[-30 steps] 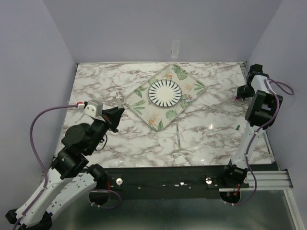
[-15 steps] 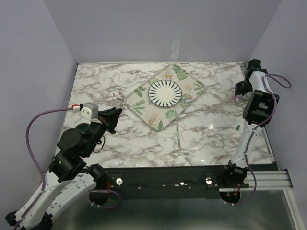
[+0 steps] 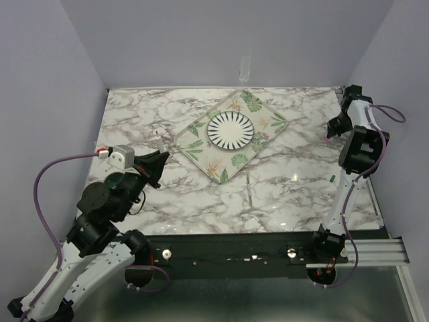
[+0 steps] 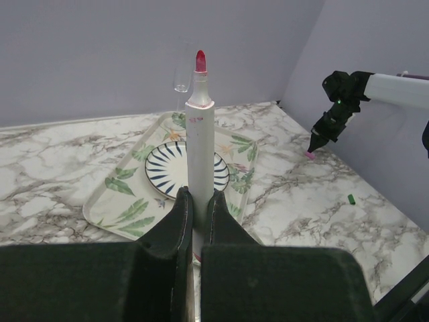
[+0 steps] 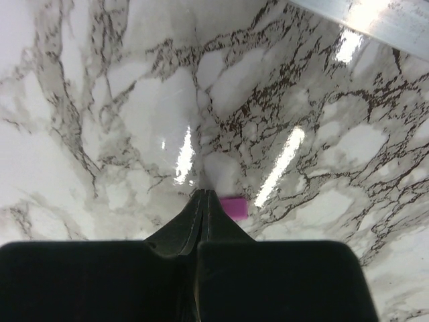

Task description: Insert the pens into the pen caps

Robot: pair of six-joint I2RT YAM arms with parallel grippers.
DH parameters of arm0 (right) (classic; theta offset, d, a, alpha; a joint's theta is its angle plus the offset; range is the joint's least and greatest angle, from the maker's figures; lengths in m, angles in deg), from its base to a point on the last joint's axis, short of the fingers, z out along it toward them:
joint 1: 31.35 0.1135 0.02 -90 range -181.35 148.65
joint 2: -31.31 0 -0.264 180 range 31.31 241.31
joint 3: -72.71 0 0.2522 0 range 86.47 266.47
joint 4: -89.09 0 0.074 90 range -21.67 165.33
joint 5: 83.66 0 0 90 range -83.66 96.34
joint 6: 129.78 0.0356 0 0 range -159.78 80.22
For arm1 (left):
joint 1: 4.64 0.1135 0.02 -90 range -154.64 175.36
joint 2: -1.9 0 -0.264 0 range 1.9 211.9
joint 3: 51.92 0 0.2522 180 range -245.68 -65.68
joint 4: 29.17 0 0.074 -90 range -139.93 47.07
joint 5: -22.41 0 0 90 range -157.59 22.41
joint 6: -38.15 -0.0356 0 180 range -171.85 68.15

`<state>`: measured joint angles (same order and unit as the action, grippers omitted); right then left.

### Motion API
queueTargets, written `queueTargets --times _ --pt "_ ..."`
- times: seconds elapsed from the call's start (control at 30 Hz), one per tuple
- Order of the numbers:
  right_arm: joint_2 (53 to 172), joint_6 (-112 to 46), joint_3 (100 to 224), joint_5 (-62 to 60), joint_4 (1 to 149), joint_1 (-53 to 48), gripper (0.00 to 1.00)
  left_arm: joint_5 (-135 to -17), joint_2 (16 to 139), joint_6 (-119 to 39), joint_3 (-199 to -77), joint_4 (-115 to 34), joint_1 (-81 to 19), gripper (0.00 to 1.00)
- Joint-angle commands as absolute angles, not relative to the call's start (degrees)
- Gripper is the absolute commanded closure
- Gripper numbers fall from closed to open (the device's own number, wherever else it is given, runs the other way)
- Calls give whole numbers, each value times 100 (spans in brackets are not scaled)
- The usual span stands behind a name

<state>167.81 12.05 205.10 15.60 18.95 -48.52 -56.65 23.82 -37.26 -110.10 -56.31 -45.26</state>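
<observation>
Left wrist: pen (image 4: 200, 141) across left end effector (image 4: 198, 201), red tip up

Pen (image 4: 200, 134): white barrel, bare red tip, upright, clamped in left gripper (image 4: 198, 204).
Pink cap (image 5: 234, 207): on table (image 3: 295, 161), just beside right gripper (image 5: 203, 196).
Green cap (image 4: 350, 198): lies apart, nearer.

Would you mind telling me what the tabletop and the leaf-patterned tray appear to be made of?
The white, grey-veined tabletop looks like polished marble or glossy marble-print laminate; it mirrors lights. The leaf-patterned rectangular tray seems printed plastic or melamine, given its smooth rim.
</observation>
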Motion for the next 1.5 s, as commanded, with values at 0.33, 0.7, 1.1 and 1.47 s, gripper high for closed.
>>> queueTargets --times 0.33,0.7,1.1,1.47 --pt "15737 1400 18959 1531 2075 -4524 95 -5783 2133 -3577 -10910 -5479 -4542 100" --pt "14784 453 18260 1898 2558 -4401 90 -6021 2142 -3445 -10848 -5532 -4551 100" --pt "15919 811 19804 2270 1748 -4620 64 -6038 2344 -3444 -10848 -5541 -4559 100" --pt "16217 996 19959 2260 1583 -4735 61 -5933 2309 -3462 -10839 -5567 -4559 100"
